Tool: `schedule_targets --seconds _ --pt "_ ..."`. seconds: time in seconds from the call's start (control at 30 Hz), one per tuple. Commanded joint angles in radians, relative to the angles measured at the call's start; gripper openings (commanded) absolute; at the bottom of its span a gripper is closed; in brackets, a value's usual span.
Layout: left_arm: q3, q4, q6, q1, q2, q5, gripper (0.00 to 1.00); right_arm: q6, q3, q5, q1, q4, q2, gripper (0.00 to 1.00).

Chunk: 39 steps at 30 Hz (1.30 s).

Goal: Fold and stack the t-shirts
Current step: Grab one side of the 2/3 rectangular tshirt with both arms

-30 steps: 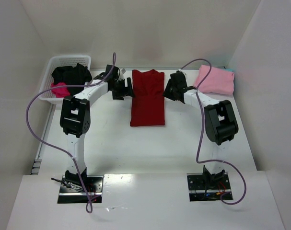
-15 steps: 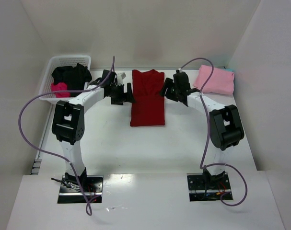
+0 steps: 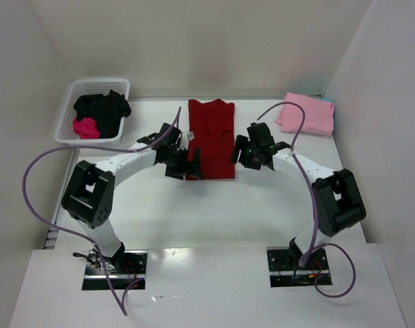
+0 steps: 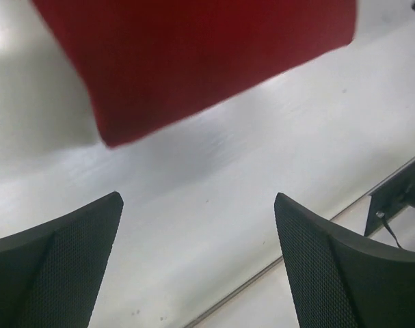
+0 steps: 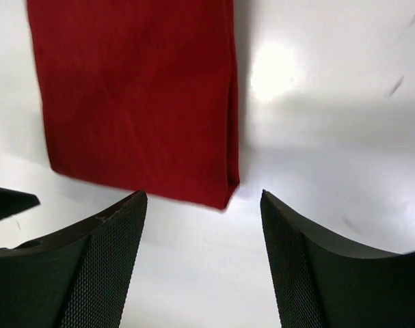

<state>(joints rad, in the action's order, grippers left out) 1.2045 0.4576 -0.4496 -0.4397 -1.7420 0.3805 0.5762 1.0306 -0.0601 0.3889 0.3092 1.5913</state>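
Note:
A dark red t-shirt, folded into a long strip, lies flat in the middle of the table. My left gripper hovers at its near left corner, jaws wide open and empty. In the left wrist view the red cloth lies ahead of the gripper. My right gripper stands by the shirt's right edge near its near corner, open and empty. In the right wrist view that corner of the shirt sits just ahead of the gripper. A light pink t-shirt lies folded square at the far right.
A white basket at the far left holds a black t-shirt and a magenta one. White walls close in the table on three sides. Purple cables loop out from both arms.
Both arms have swung from the far half of the red shirt to its near end. Both grippers have opened wider. The shirt has not moved.

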Motion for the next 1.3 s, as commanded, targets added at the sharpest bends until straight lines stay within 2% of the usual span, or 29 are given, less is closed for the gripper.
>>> schedule_targets --seconds 0.0,0.1,0.23,0.6,0.9,1.1,1.27 --pt "-0.068 0.009 -0.078 -0.001 0.085 -0.083 0.99 0.023 -0.066 0.006 0.028 0.035 -0.069 0.73" --pt "-0.132 -0.020 -0.133 -0.011 0.119 -0.173 0.96 0.036 -0.121 -0.004 0.038 -0.004 -0.091 0.73" --pt "-0.141 -0.057 -0.193 -0.034 0.130 -0.256 0.91 0.024 -0.141 -0.004 0.038 -0.022 -0.068 0.73" --pt "-0.100 -0.123 -0.213 -0.068 0.010 -0.324 0.88 0.014 -0.112 0.014 0.038 -0.079 0.005 0.73" --pt "-0.062 -0.158 -0.213 -0.068 -0.021 -0.345 0.87 0.014 -0.112 0.003 0.038 -0.127 0.050 0.73" --pt "-0.051 -0.177 -0.204 -0.050 -0.050 -0.345 0.83 0.014 -0.102 0.003 0.038 -0.136 0.087 0.73" --pt "-0.051 -0.186 -0.204 -0.040 -0.068 -0.345 0.81 0.024 -0.102 0.003 0.038 -0.154 0.096 0.68"
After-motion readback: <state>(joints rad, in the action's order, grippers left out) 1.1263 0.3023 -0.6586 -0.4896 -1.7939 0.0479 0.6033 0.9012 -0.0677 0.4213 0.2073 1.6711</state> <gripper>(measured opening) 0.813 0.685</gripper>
